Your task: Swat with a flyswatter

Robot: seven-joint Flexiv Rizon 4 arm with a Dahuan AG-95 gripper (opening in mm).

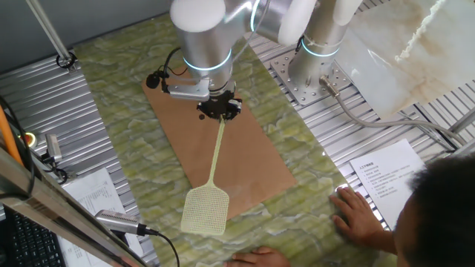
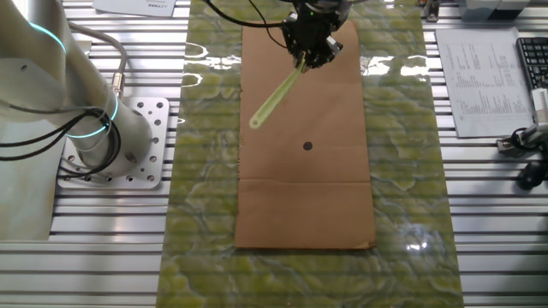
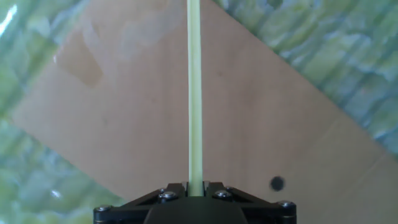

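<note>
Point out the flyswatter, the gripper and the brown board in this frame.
flyswatter (image 1: 205,209): one fixed view, on the mesh head.
gripper (image 1: 220,109): one fixed view, on the black fingers clamping the handle.
brown board (image 2: 304,201): the other fixed view, on bare cardboard.

Arm bent low, hand (image 1: 219,109) clamped shut

Pale yellow-green flyswatter (image 1: 210,194) with mesh head, plain brown board (image 2: 305,180) bearing one dark dot (image 2: 308,145), mottled green marbled mat (image 2: 401,154), black gripper (image 1: 219,108)
</note>
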